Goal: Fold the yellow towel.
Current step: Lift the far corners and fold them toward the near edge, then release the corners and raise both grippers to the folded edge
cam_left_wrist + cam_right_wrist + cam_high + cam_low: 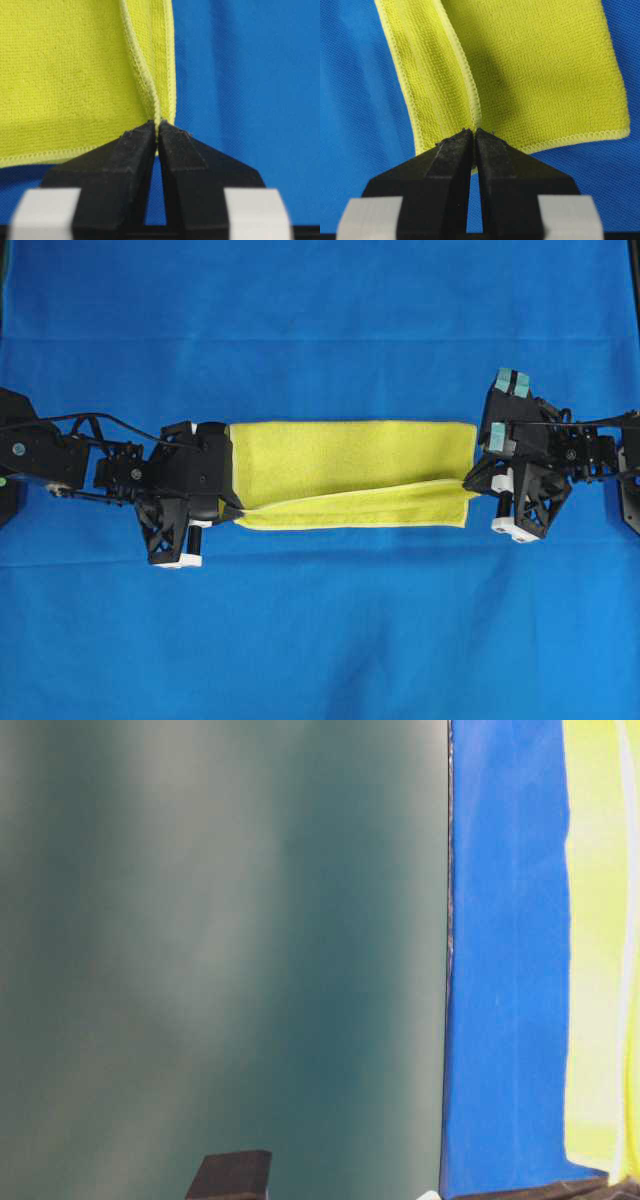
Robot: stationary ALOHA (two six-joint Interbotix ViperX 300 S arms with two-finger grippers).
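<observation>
- I see the yellow towel point(350, 465) lying mid-table on the blue cloth point(320, 640), stretched between my two arms, with its near hem lifted and carried partway over the rest.
- My left gripper point(156, 131) has its jaws pressed together on the towel's hem at the left end; only a thin line of stitched edge sits between the tips.
- My right gripper point(473, 137) is likewise clamped on the hem at the right end, again by very little fabric.
- My main worry is a slip: with so shallow a pinch, any pull along the towel's length could draw the hem out of one grip, and that end would drop.
- If I let one end go before the other, I judge the carried edge would land crooked, giving a fold whose hems do not line up.
- In the overhead view the lifted edge already runs at a slant, lower on the left and higher on the right, so uneven travel of the arms could leave a skewed flap.
- Dragging low could also bunch the layer beneath or ruck up the blue cloth.
- The table-level view is mostly a blurred grey-green surface, so it gives me no help on height.
- I can read no brand, label or writing anywhere; the towel shows only its paler stitched hem.
</observation>
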